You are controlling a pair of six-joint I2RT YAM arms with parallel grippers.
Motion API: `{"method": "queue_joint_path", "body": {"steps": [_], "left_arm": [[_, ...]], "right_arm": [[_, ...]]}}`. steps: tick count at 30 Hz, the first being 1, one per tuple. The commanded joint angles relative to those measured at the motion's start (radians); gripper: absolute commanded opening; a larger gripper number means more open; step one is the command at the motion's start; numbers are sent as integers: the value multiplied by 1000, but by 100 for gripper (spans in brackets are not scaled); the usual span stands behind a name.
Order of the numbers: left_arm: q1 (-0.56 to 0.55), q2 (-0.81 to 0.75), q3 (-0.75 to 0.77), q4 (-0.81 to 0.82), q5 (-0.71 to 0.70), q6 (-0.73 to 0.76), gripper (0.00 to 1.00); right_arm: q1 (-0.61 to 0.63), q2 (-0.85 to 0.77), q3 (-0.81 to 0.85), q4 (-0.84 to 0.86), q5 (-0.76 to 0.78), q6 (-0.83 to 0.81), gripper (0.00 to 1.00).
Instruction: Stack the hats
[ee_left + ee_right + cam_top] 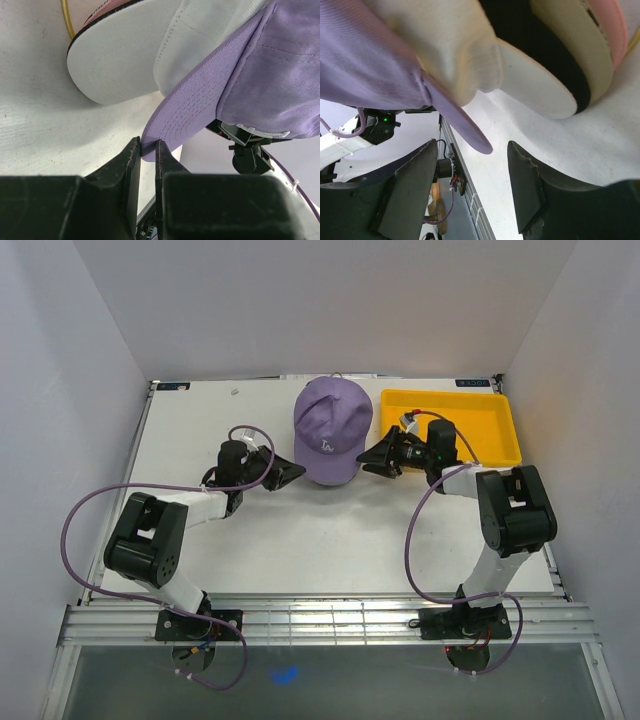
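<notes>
Left end effector [147,148] is closed to a narrow gap, and the edge of the purple cap's [270,65] brim sits in that gap, pinched between the two fingers. In the top external view this end effector [288,472] lies at the lower left of the cap, touching the brim.

Right end effector [472,146] stands wide open and holds nothing. The tip of the purple brim hangs between its fingers [422,170] without touching either one. In the top external view it [374,458] sits just beside the lower right of the purple cap [330,428].

Cap positions:
- The purple cap is the top of the stack, at upper centre of the overhead frame, brim toward the bottom of the frame, logo visible on the front panel.
- The white cap [115,60] lies directly under it. Its brim shows at upper centre of the left wrist view.
- The black cap [550,50] shows as a dark layer under the white cap, at upper centre of the right wrist view.
- The pink cap [611,30] is lowest, at the upper right corner of that view.

A gold wire stand [65,20] appears as a thin curve at the top left of the left wrist view, beside the pink edge. The yellow tray [490,430] rests on the bench [330,540], to the right of the stack.
</notes>
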Motion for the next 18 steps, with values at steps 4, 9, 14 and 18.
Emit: {"method": "queue_joint_path", "body": {"steps": [4,9,14,18], "left_arm": [[20,38,6,-154,-102,16,0],[18,55,12,-156,-99,11,0],[12,72,17,-156,-97,11,0],[10,89,23,-168,-108,7,0]], "right_arm": [[29,12,17,121,17,-4,65],[40,40,19,146,25,-1,63],[43,60,5,181,31,17,47],[43,83,-4,224,33,57,25]]}}
